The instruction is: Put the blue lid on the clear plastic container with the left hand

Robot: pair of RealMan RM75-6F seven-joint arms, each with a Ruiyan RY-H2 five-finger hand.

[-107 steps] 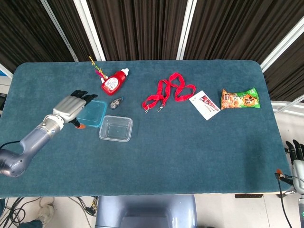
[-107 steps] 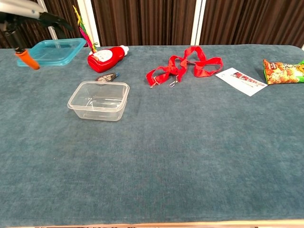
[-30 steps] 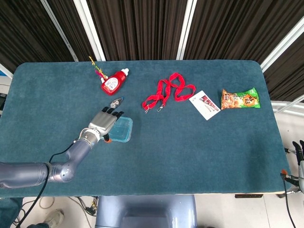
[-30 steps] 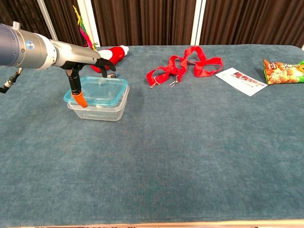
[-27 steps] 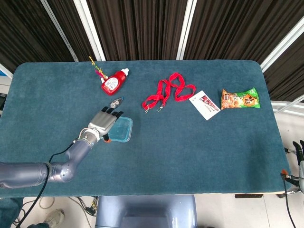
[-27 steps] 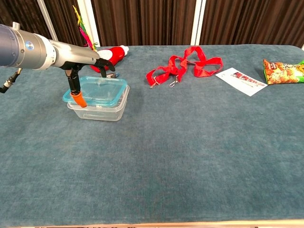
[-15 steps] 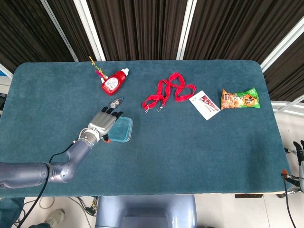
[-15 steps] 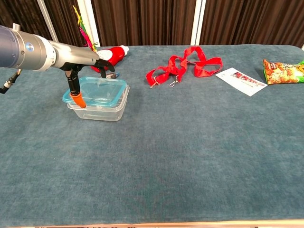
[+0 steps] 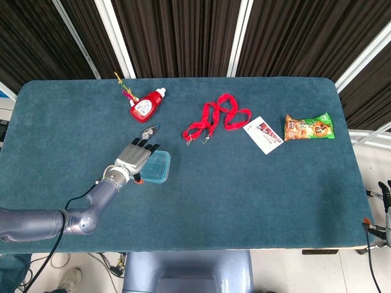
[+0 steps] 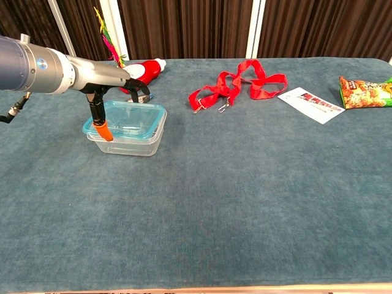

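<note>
The blue lid (image 10: 133, 116) lies on top of the clear plastic container (image 10: 130, 142), roughly lined up with its rim. My left hand (image 10: 114, 82) holds the lid at its left edge, fingers over the top and the orange-tipped thumb (image 10: 103, 130) down the side. From above, the left hand (image 9: 132, 159) covers the left part of the lid (image 9: 157, 166), and the container is hidden beneath. Only a sliver of my right hand (image 9: 386, 189) shows, at the table's right edge, off the table.
A red bottle (image 9: 145, 107) and a small dark item (image 9: 149, 130) lie just behind the container. Further right are a red lanyard (image 9: 217, 119), a white card (image 9: 263, 134) and a snack bag (image 9: 308, 127). The blue table (image 9: 244, 195) stretches bare in front.
The left hand carried the lid from the left rear onto the container. In the last second the lid settled slightly lower and to the right on the rim.
</note>
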